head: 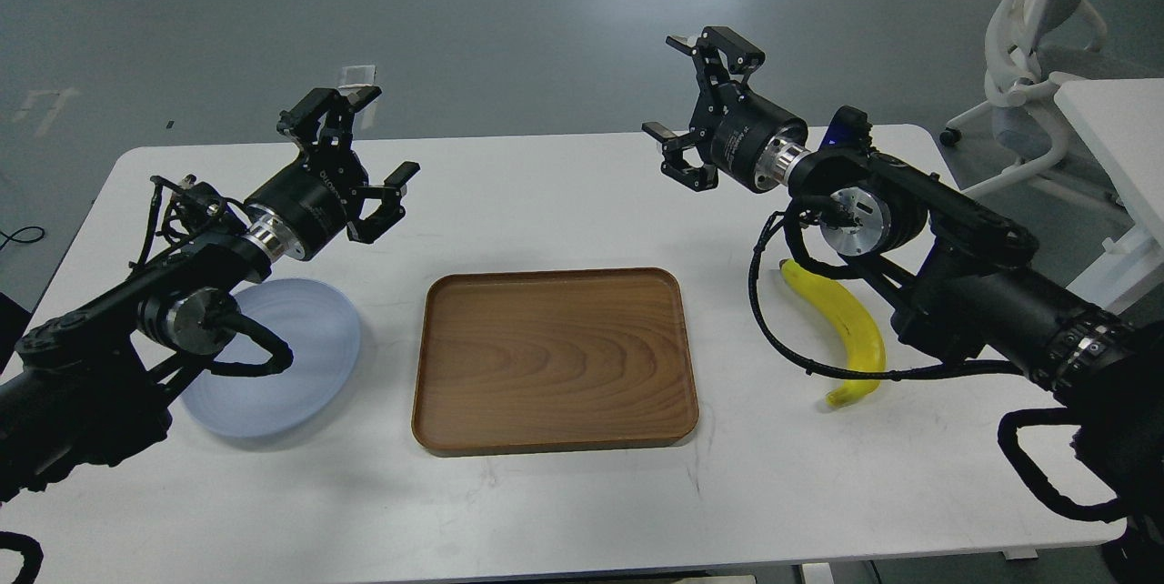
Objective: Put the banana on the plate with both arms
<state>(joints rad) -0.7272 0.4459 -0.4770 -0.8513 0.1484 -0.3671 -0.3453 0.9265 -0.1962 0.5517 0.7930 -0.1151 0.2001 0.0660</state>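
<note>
The yellow banana (846, 325) lies on the white table at the right, partly under my right arm and its cable. The pale blue plate (291, 366) lies at the left, partly hidden by my left arm. My left gripper (364, 134) is open and empty, held above the table beyond the plate. My right gripper (687, 84) is open and empty, raised above the table's far edge, up and left of the banana.
A brown wooden tray (555, 361) lies in the middle of the white table (564, 511), between plate and banana. A white office chair (1037, 47) and another white table (1123, 138) stand at the far right.
</note>
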